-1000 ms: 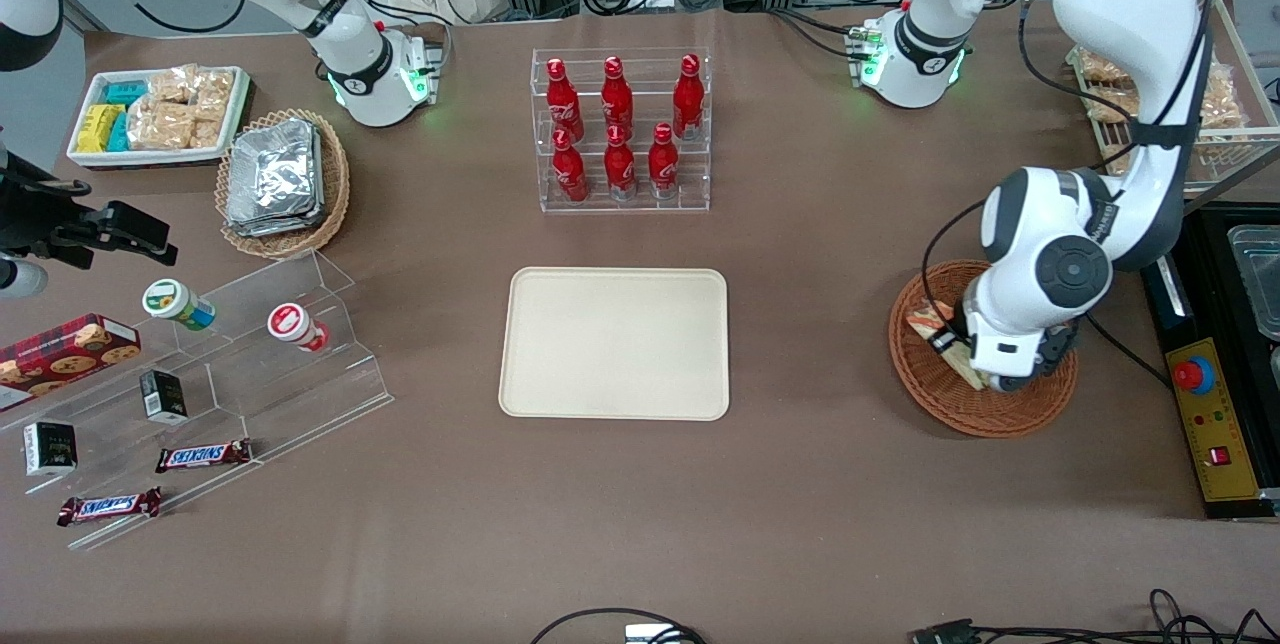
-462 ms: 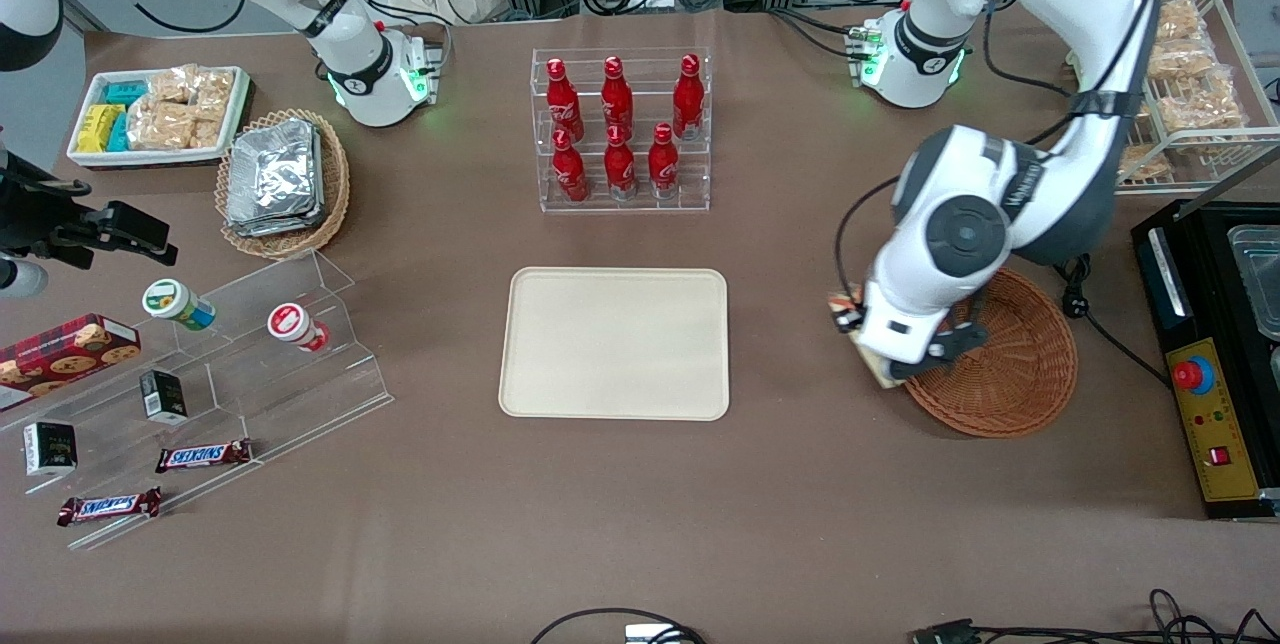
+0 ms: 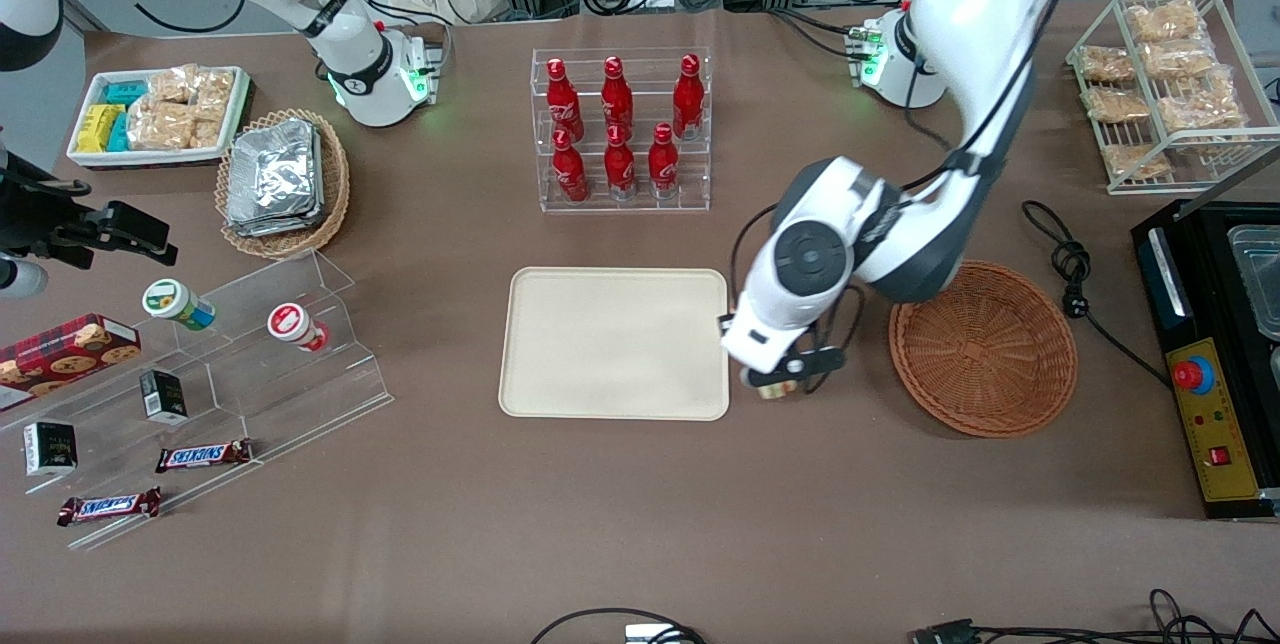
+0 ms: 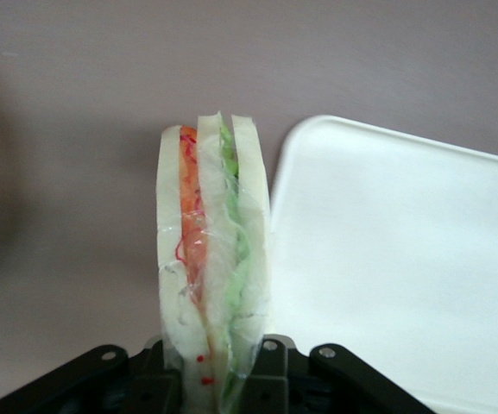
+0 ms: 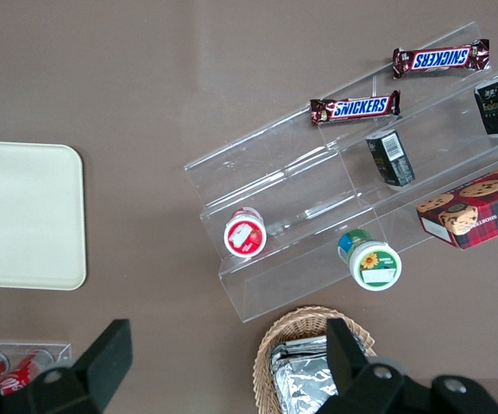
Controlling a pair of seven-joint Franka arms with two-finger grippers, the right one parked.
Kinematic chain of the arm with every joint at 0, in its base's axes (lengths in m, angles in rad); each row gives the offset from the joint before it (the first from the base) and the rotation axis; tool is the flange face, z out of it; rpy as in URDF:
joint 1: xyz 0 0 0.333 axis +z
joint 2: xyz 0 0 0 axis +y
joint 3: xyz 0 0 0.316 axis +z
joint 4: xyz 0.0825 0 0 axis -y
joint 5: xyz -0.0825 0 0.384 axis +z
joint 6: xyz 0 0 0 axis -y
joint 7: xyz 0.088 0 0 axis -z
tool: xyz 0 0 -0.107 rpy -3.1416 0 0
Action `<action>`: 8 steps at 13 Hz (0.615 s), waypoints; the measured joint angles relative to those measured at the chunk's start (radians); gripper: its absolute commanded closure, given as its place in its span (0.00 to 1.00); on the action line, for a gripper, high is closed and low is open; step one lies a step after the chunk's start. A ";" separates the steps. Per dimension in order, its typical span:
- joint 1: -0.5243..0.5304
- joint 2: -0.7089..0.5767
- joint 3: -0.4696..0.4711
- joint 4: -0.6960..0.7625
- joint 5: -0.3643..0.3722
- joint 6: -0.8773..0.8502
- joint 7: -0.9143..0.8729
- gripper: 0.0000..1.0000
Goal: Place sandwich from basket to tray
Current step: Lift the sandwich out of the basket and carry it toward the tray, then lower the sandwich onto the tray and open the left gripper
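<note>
While gripper [image 3: 778, 382]-clamped, triangular layered sandwich [image 4: 212, 267]

"SNICKERS" can be read in blue letters on two brown bars. Both lie on the clear acrylic step stand [image 3: 210, 374] toward the parked arm's end of the table. One Snickers bar [image 3: 203, 455] rests on a step, and the second Snickers bar [image 3: 109, 506] lies nearer the front camera than the first. The red bottles [image 3: 617, 129] in the clear rack carry white script too small to read.

The gripper [image 3: 783, 376] holds the sandwich [image 4: 212, 259] just beside the tray [image 3: 560, 394]; no text shows on them.
</note>
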 measured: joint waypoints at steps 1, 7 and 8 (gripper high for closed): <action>-0.030 0.039 0.000 0.028 0.014 0.022 0.001 1.00; -0.139 0.143 0.000 0.052 0.109 0.117 0.062 1.00; -0.147 0.149 0.000 0.048 0.113 0.117 0.102 1.00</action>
